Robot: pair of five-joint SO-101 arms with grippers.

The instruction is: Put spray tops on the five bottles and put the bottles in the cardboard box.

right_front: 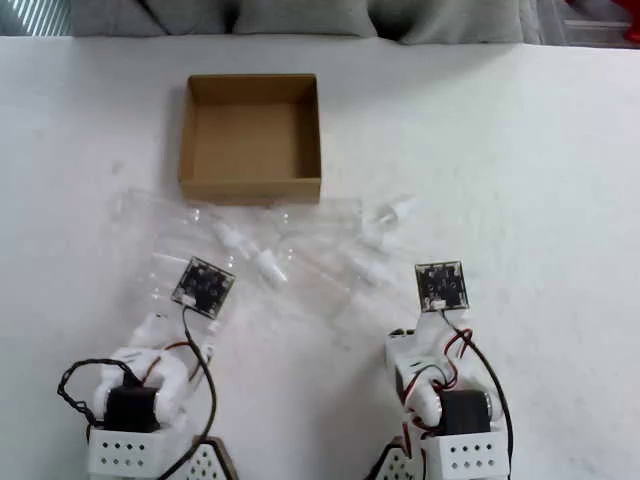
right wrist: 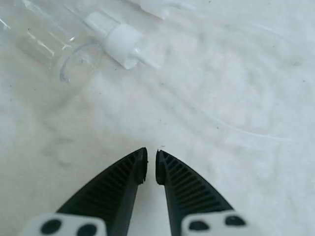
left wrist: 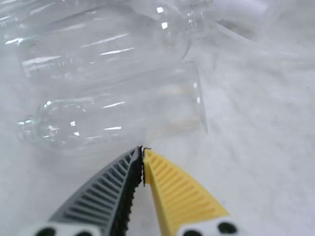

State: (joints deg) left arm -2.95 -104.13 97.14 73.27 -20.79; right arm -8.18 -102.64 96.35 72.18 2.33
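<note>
Two pincers, both holding nothing: the left pincer [left wrist: 142, 153] has its grey and yellow fingers pressed together, and the right pincer [right wrist: 151, 164] has its black fingers all but together, a thin slit between the tips. Just ahead of the left pincer's tips lies a clear bottle [left wrist: 113, 115] on its side, its neck bare; I cannot tell whether the tips touch it. A second bottle [left wrist: 103, 44] lies right behind it. Ahead of the right pincer, well apart from it, a white spray top [right wrist: 120, 42] with a thin dip tube lies against more clear plastic.

I judge the bottles light, thin-walled and slick, apt to roll or skid. The neck or shoulder looks the firmest hold, as the belly may dent. The spray top seems small and rigid, best taken by the collar rather than the tube.

Farther ahead of both stands the cardboard box [right_front: 250, 188], open-topped, no bottle in it yet. All of this rests on a white table [right_front: 560, 200], and grey cushions [right_front: 300, 15] line its far edge.
</note>
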